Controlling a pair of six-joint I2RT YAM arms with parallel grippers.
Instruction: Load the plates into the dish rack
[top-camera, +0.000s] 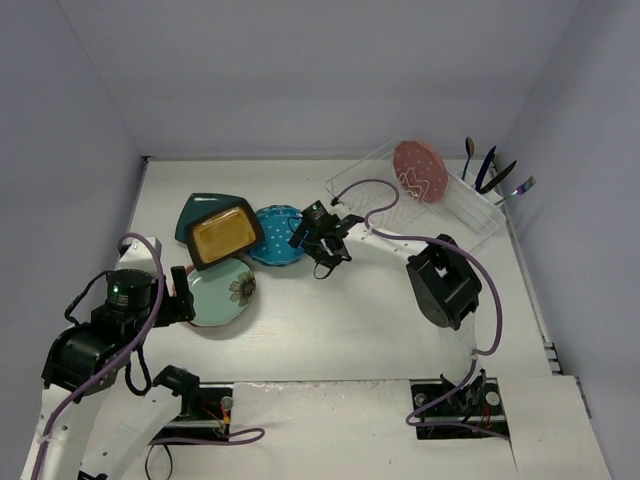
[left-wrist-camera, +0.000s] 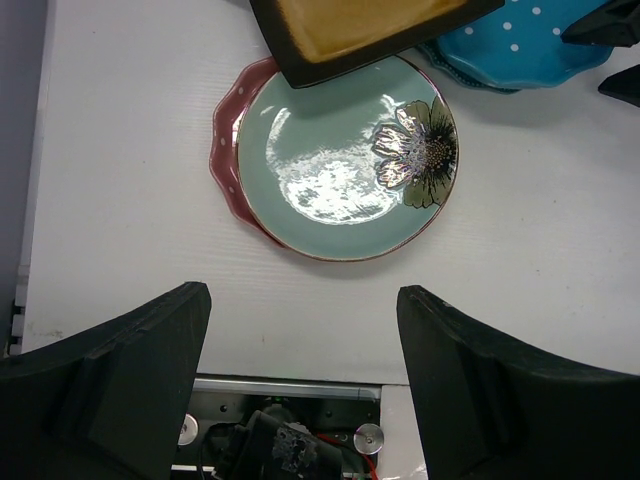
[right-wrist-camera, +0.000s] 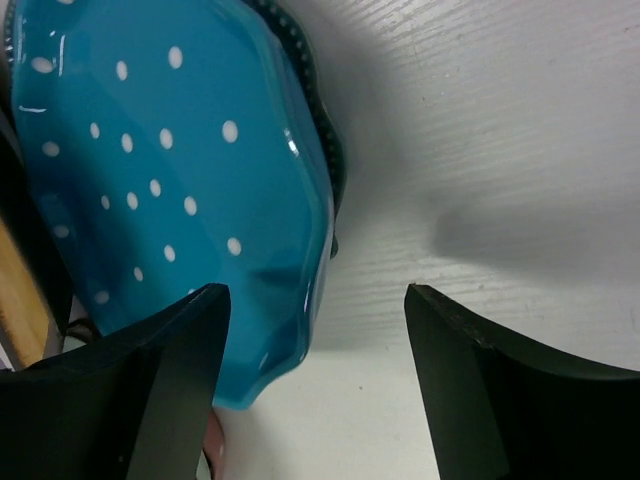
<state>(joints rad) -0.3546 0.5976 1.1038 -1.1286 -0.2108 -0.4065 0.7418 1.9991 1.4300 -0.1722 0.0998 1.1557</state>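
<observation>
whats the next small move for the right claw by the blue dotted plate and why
Probably ease the right claw a little over the rim of the teal-blue dotted plate, then close. The claw is open, the rim shows between its fingers, and only one pink plate stands in the dish rack.

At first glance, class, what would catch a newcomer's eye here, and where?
A pink dotted plate stands on edge in the clear dish rack at the far right. Left of centre plates overlap: a mustard-yellow plate over a mint flower plate, a blue dotted plate beside them. The right gripper hovers open at the blue plate's edge.
</observation>
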